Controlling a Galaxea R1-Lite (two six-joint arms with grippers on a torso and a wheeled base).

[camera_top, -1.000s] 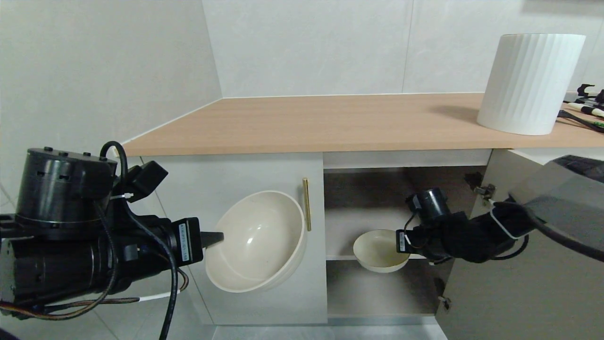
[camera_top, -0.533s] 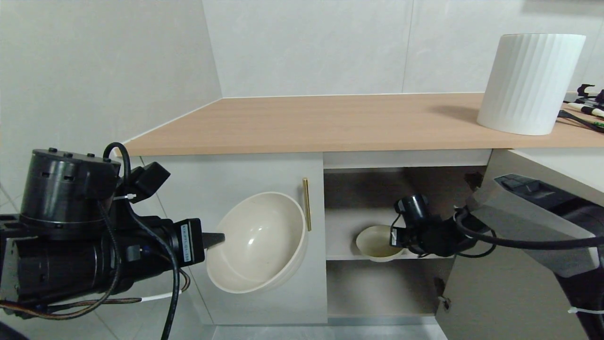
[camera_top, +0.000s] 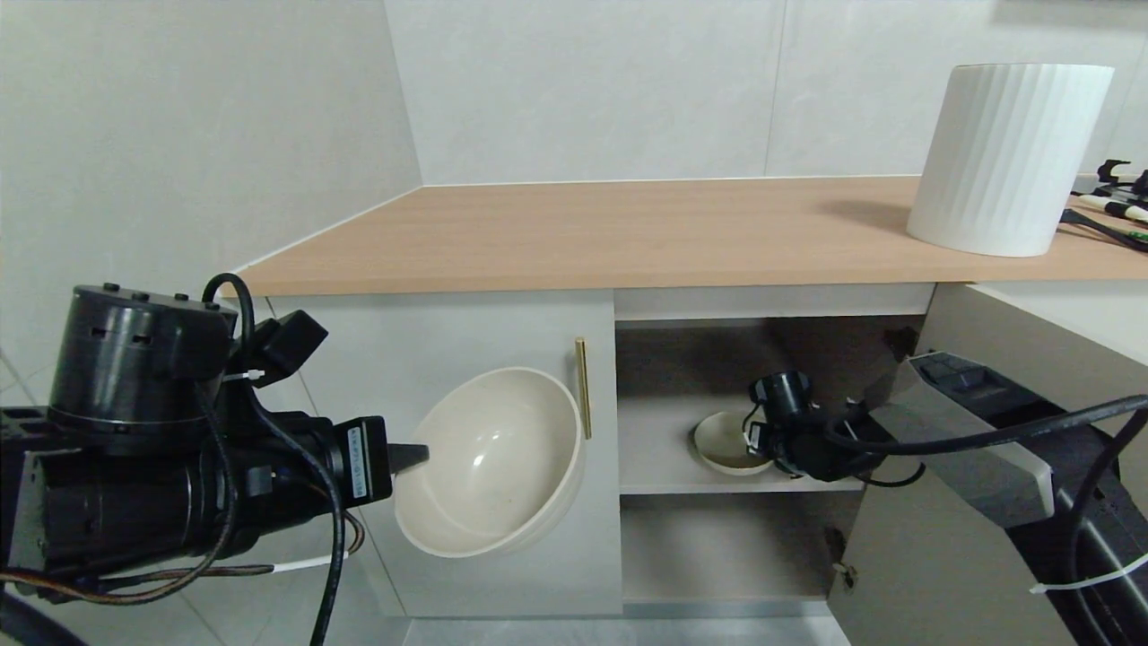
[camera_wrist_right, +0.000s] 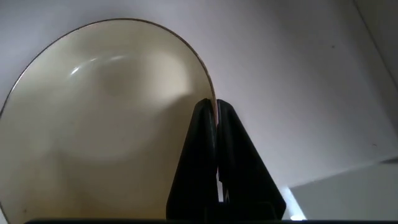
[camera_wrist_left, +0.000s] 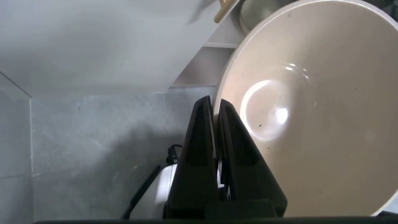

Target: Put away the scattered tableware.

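small bowl (camera_top: 725, 441) is inside the cabinet at the middle shelf (camera_top: 655, 453); can't tell if it rests yet. right hand (camera_top: 752, 440) is clenched on its rim. i'd settle it flat, then release and back straight out. large bowl (camera_top: 491, 462) hangs tilted before the closed door (camera_top: 430, 359), left hand (camera_top: 414, 455) pinching its rim.

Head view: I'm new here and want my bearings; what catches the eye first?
A big cream bowl tilted on edge, pinched by the left gripper in front of the closed cabinet door. The right gripper holds a smaller bowl at the shelf of the open cabinet. A white ribbed tub stands on the counter.
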